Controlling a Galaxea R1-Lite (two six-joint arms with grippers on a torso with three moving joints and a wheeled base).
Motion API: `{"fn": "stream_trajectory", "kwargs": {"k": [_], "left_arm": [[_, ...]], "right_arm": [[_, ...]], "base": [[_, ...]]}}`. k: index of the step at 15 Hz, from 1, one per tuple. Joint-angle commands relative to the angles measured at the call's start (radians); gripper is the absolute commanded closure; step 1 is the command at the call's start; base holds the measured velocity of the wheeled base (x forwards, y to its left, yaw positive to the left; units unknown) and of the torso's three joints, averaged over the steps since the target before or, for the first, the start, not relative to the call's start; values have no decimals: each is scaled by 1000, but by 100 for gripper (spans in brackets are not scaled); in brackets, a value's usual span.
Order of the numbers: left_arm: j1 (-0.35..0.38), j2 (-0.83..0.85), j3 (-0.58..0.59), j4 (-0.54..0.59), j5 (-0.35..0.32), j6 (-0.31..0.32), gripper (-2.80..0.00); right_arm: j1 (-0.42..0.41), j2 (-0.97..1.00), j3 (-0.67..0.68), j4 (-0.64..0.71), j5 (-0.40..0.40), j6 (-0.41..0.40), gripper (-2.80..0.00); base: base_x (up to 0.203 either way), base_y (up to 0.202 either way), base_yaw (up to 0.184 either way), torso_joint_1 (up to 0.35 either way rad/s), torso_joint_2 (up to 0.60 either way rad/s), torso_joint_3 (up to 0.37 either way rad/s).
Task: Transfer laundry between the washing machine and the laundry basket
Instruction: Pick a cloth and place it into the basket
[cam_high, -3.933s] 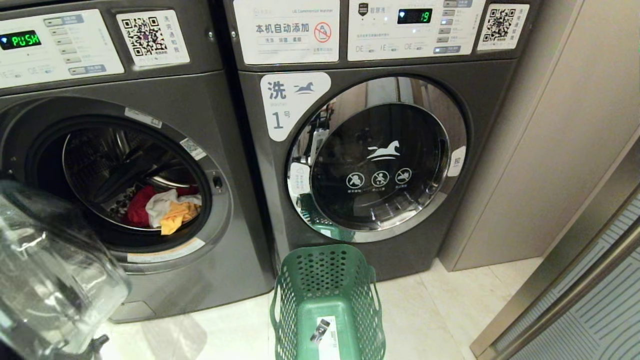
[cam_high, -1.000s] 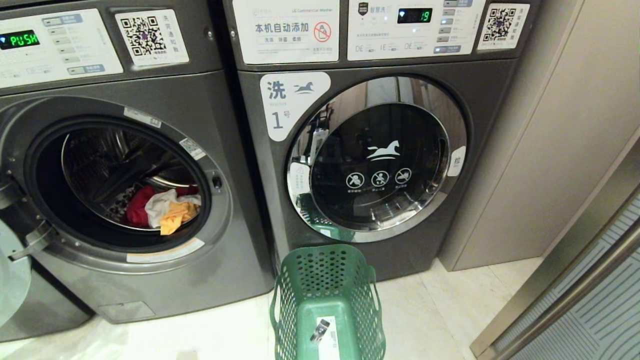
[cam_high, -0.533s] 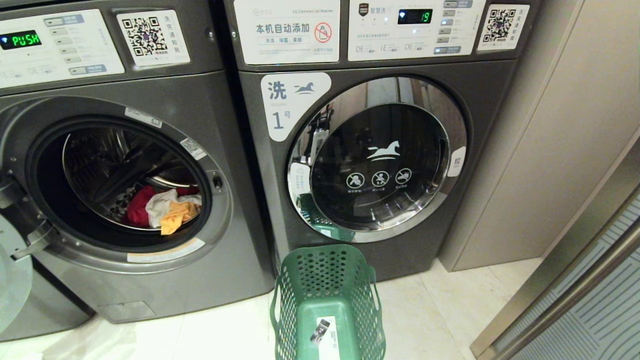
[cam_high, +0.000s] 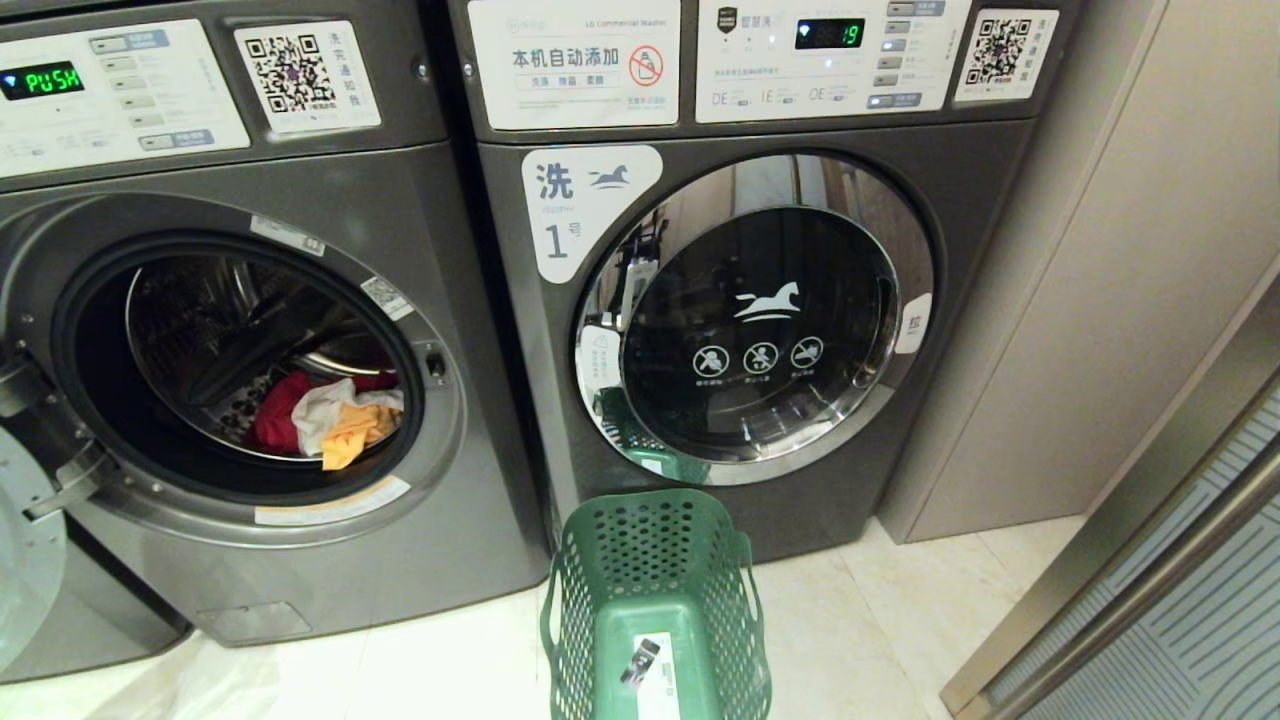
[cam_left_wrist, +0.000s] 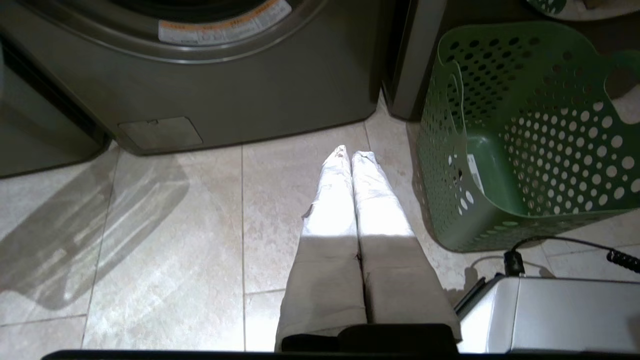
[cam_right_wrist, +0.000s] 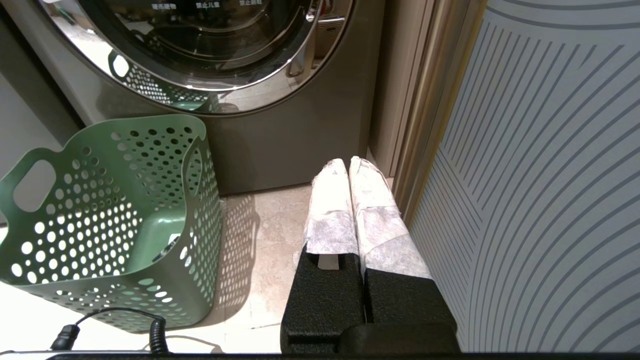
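The washing machine (cam_high: 400, 200) stands at the left with its round opening uncovered and its glass door (cam_high: 22, 560) swung out to the left edge. The laundry (cam_high: 325, 415) lies low in the drum: a red piece, a white one and a yellow-orange one. The green laundry basket (cam_high: 730, 620) stands on the floor in front, with only a small label on its bottom. Neither gripper shows in the head view. My left gripper (cam_left_wrist: 351, 152) is shut and holds nothing, low over the tiles between the machine's foot and the laundry basket (cam_left_wrist: 550, 150). My right gripper (cam_right_wrist: 348, 162) is shut and holds nothing beside the laundry basket (cam_right_wrist: 100, 215).
A like machine marked 1 (cam_high: 755, 320) stands to the right, door closed, display lit. A beige wall panel (cam_high: 1100, 300) and a striped panel (cam_right_wrist: 550, 175) close off the right side. My white base (cam_left_wrist: 550, 315) and a black cable (cam_left_wrist: 550, 242) lie on the near side of the basket.
The glass door that filled the lower left a few seconds ago has swung wide to the left edge. Over the last second nothing in the head view has visibly shifted.
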Motion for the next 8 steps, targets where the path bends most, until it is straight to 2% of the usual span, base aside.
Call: {"fn": "stream_trajectory", "kwargs": {"k": [1,4,8], "left_arm": [[-2,-9,1,25,-2,-6,0],[-17,-25,1,27,-12,26,0],[-55,-201,1,25,-18,41,0]], "right_arm": [[0,1,0,0,0,0,0],[0,0,0,0,0,0,0],[0,0,0,0,0,0,0]], "base": [[0,0,0,0,0,0],[0,0,0,0,0,0],[0,0,0,0,0,0]]}}
